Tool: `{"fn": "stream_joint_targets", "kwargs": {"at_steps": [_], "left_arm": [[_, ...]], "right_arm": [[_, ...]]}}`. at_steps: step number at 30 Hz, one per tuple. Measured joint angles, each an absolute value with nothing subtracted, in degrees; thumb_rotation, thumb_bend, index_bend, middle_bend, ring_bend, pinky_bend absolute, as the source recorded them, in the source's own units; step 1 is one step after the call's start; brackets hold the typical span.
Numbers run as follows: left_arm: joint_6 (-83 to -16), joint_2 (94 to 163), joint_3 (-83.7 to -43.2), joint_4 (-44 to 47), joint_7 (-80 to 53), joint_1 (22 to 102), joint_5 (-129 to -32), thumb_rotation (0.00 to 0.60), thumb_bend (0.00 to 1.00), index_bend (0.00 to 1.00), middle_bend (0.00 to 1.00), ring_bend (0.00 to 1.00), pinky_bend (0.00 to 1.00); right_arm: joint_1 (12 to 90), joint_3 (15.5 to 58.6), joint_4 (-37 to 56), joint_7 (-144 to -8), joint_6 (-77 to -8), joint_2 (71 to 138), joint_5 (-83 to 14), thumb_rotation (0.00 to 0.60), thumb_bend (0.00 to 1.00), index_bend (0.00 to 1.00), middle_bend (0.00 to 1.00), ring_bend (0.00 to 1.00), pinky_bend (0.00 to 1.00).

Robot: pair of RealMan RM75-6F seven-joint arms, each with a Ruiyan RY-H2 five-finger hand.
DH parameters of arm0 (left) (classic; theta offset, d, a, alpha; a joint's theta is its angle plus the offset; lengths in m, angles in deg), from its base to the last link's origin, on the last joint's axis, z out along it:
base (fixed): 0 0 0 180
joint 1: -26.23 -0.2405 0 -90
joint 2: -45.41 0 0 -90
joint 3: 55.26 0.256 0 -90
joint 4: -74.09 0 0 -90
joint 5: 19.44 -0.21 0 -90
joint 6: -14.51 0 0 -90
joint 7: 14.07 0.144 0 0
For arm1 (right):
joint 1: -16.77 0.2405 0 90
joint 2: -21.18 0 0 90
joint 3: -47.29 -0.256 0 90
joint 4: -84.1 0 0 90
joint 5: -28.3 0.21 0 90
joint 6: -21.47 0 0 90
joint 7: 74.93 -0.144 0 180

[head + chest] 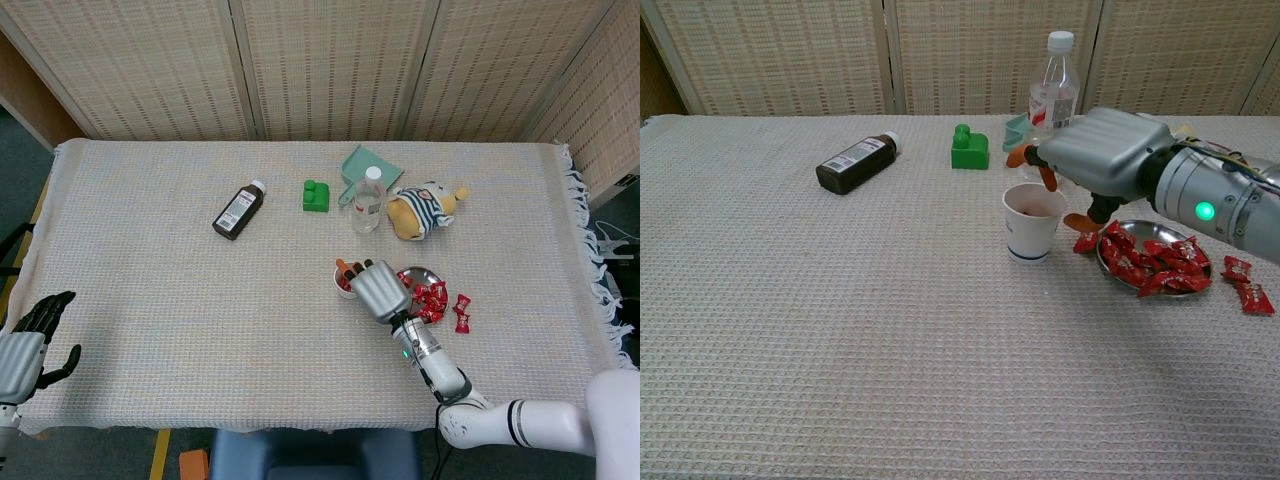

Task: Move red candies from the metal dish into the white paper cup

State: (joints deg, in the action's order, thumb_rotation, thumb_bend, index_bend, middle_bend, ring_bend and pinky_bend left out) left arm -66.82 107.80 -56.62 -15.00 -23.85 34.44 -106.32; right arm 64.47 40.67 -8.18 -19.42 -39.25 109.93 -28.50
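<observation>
Right robot hand [1110,160] hovers empty, fingers spread, between cup [1031,223] and dish [1150,262], placed to reach more candies [1150,260]; left robot hand [25,345] idle, spread, at desk [150,300] edge.

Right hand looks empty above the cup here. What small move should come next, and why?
Probably swing the right hand back right and down over the metal dish for another candy. Its fingers are spread above the white paper cup with nothing visibly in them, something red sits inside the cup, and red candies are heaped in the dish.
</observation>
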Motion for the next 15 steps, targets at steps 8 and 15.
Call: {"fn": "stream_joint_targets", "kwargs": {"at_steps": [8, 15], "left_arm": [[-67.0, 107.8, -56.6, -15.0, -23.7, 34.4, -106.4, 0.600, 0.46, 0.00, 0.05, 0.06, 0.19], [-66.7, 107.9, -56.5, -15.1, -23.1, 34.5, -106.4, 0.600, 0.45, 0.00, 0.06, 0.06, 0.19]], "right_arm": [[63.2, 41.3, -9.7, -22.6, -41.6, 108.8, -31.4, 0.600, 0.25, 0.06, 0.29, 0.40, 0.74], [57.3, 46.0, -11.2, -27.3, -45.2, 103.3, -35.0, 0.600, 0.21, 0.06, 0.25, 0.39, 0.74]]}}
